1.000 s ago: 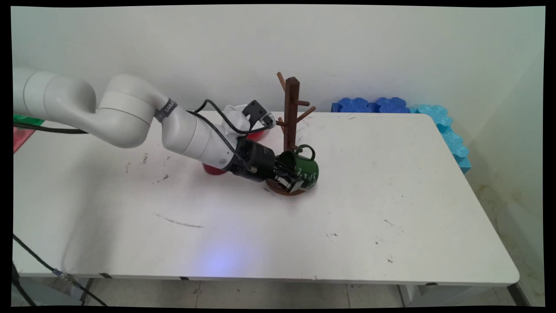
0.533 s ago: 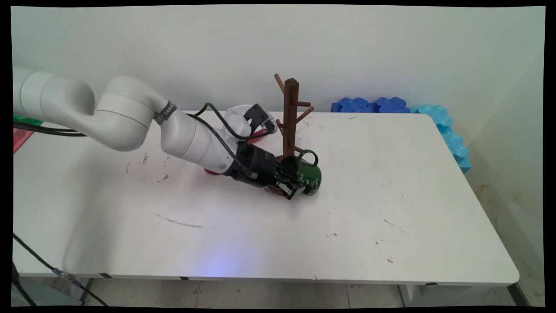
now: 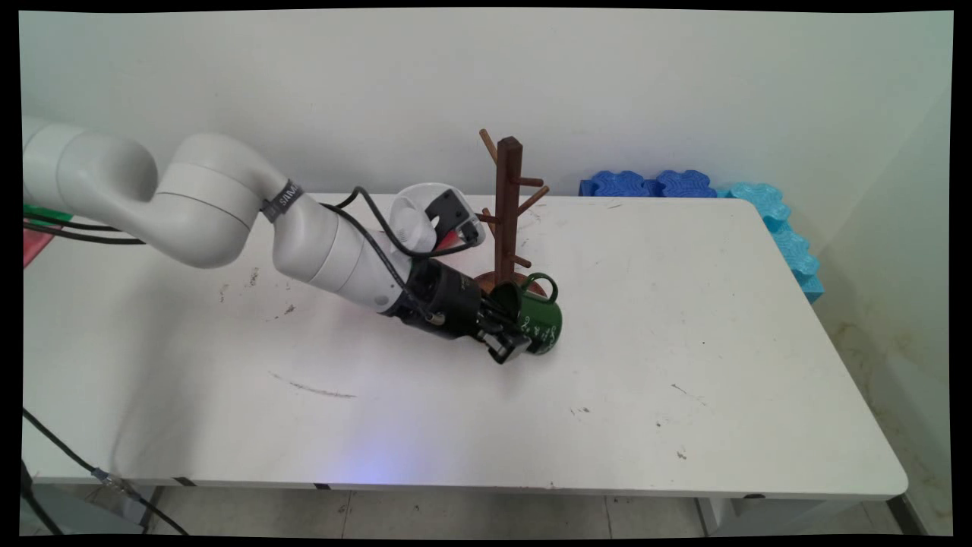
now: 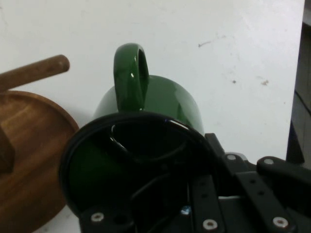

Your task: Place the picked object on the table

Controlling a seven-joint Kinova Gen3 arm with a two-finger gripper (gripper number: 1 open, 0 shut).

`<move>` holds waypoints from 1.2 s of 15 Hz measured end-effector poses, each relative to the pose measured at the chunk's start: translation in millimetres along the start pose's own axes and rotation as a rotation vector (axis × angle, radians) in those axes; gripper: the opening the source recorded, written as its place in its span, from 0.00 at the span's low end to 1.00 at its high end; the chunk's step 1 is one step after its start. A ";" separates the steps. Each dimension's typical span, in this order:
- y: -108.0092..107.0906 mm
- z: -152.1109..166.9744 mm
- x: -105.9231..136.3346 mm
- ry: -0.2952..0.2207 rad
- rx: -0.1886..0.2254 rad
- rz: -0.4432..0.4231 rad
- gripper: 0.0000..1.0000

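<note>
The black two-finger gripper (image 3: 507,334) is clamped on the rim of a green enamel mug (image 3: 539,323), one finger inside the mouth and the other outside the wall, and it carries the mug on its side, low over the white table (image 3: 683,319), with the mouth turned toward the arm and the handle uppermost. The mug sits just in front of the round base of the wooden mug tree (image 3: 507,220), so close that in the main view its handle overlaps the base's near edge; in the hand view the mug (image 4: 146,126) lies right beside the base and beside a low peg (image 4: 34,73) of the mug tree (image 4: 24,160). Whether the mug's underside touches the tabletop or hangs just clear of it is hard to judge from either view. The chief hazard is that closeness: any sideways or upward travel could catch the handle on the low peg or knock the mug against the base, shoving or tipping the light stand. The hold is also a thin pinch on a smooth, glossy rim with the mug's weight hanging out beyond the fingers, so a bump or a quick swing could twist the mug in the grasp or let it slip free and roll. Behind the arm a red-and-white bowl (image 3: 414,216) stands near the wrist, where the hanging black cables (image 3: 380,243) could brush it.
</note>
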 end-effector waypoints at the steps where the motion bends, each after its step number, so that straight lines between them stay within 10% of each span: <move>1: 0.8 -1.7 -0.5 -0.006 -0.001 0.009 0.00; 18: -3.9 -57.1 -10.9 -0.143 0.035 0.205 0.00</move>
